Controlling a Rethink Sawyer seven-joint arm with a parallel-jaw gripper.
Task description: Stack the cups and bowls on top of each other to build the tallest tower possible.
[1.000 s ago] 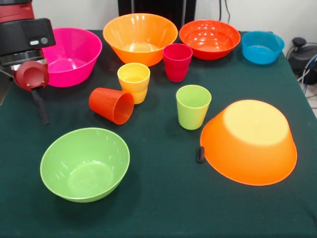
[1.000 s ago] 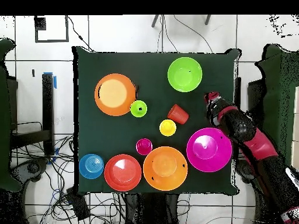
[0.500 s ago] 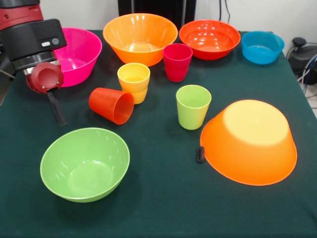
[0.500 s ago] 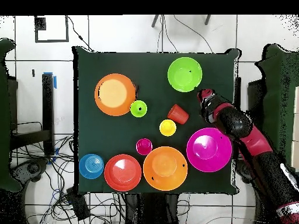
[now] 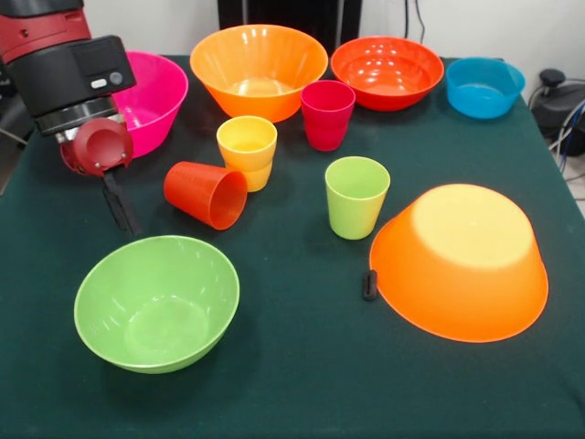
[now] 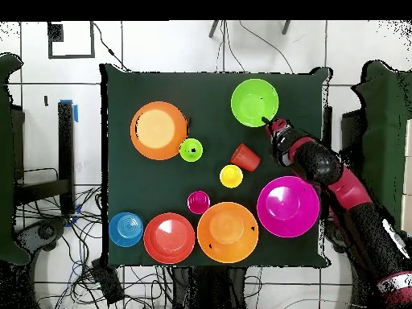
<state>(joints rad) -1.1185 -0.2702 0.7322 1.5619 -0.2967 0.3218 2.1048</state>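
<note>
My gripper [image 5: 122, 210] [image 6: 268, 123] hangs low over the cloth, between the pink bowl [image 5: 151, 96] and the lime green bowl [image 5: 157, 302] [image 6: 255, 102]. Just right of it in the front view an orange-red cup [image 5: 206, 194] [image 6: 245, 157] lies on its side. The yellow cup [image 5: 247, 151], crimson cup [image 5: 327, 114] and lime green cup [image 5: 356, 197] stand upright mid-table. One orange bowl [image 5: 460, 261] [image 6: 158, 129] lies upside down. Another orange bowl [image 5: 259, 64], a red-orange bowl [image 5: 387, 71] and a blue bowl [image 5: 484, 87] stand along the far edge.
A small black piece [image 5: 369, 284] lies on the dark green cloth against the rim of the upside-down orange bowl. Cables and a dark device [image 5: 559, 105] sit beyond the table's right edge in the front view.
The arm has swung in over the table, rightward and lower in the front view, bringing the gripper closer to the lime green bowl and the orange-red cup. No cup or bowl has moved.
</note>
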